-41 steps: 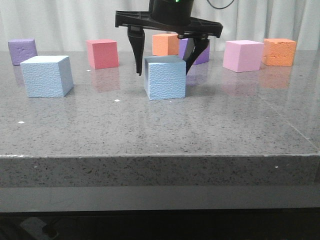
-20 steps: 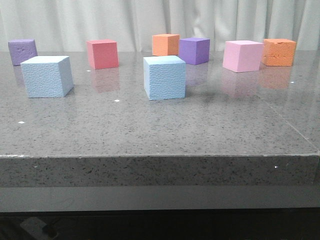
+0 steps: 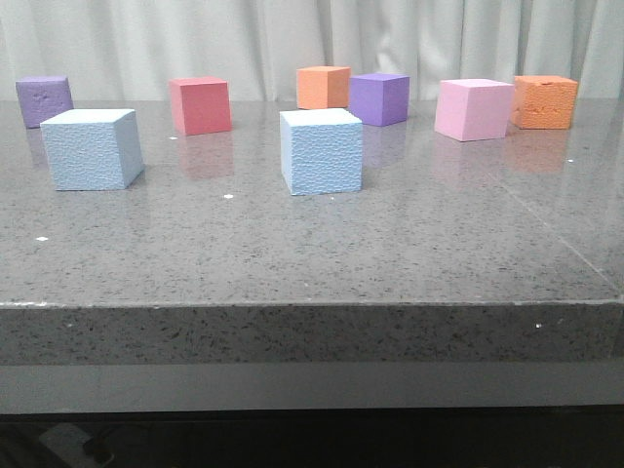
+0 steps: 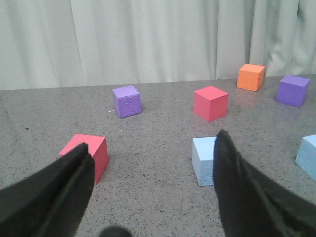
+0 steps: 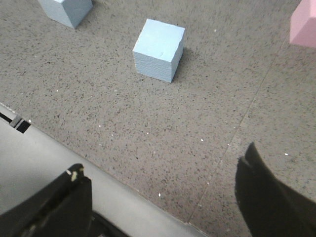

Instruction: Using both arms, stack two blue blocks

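Behind the grey stone table [image 3: 312, 244] hangs a pale curtain. Both blue blocks [image 3: 322, 151] [image 3: 91, 148] stand well apart, unstacked. My left gripper [image 4: 153, 182] and right gripper [image 5: 158, 197] are spread wide, empty. I would centre the fingers over one block before closing. The front view shows neither arm.

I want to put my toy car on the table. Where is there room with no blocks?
The widest bare patch is the front of the table, between its near edge and the two blue blocks. A smaller gap lies between those two. The back is crowded: purple, red, orange, purple, pink and orange cubes.
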You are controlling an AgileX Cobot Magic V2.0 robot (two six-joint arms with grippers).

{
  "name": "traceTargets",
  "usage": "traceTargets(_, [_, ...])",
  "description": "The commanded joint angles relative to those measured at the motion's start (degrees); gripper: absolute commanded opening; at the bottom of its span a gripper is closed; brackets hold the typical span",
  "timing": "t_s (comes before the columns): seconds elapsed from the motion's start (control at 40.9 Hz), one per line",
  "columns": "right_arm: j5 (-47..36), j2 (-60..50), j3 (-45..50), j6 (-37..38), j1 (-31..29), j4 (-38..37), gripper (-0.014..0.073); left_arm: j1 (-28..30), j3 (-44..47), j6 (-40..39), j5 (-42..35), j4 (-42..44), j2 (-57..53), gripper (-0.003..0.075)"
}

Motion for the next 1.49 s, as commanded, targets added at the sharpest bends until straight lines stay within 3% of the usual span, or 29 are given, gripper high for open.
traceTargets(0.0, [-8.8,-9.3,6.0,-1.7,0.0,0.2,0.0601,-0.3,-1.4,-0.5,-4.4,-0.6,0.9,0.0491])
traceTargets(0.147, [-12.6,-21.0,17.0,-1.7,0.0,0.2,0.0601,-0.3,-1.4,-0.5,-4.4,-0.6,0.9,0.0491])
traceTargets(0.367, [-13.1,-28.6,24.8,-1.7,0.0,0.3,0.0601,-0.3,-1.4,-0.5,-4.4,-0.6,0.9,0.0491])
traceTargets(1.468, [-14.3,-28.6,25.1,-1.7,0.0,0.3,0.0601,-0.3,-1.4,-0.5,-5.7,-0.6,0.9,0.0491])
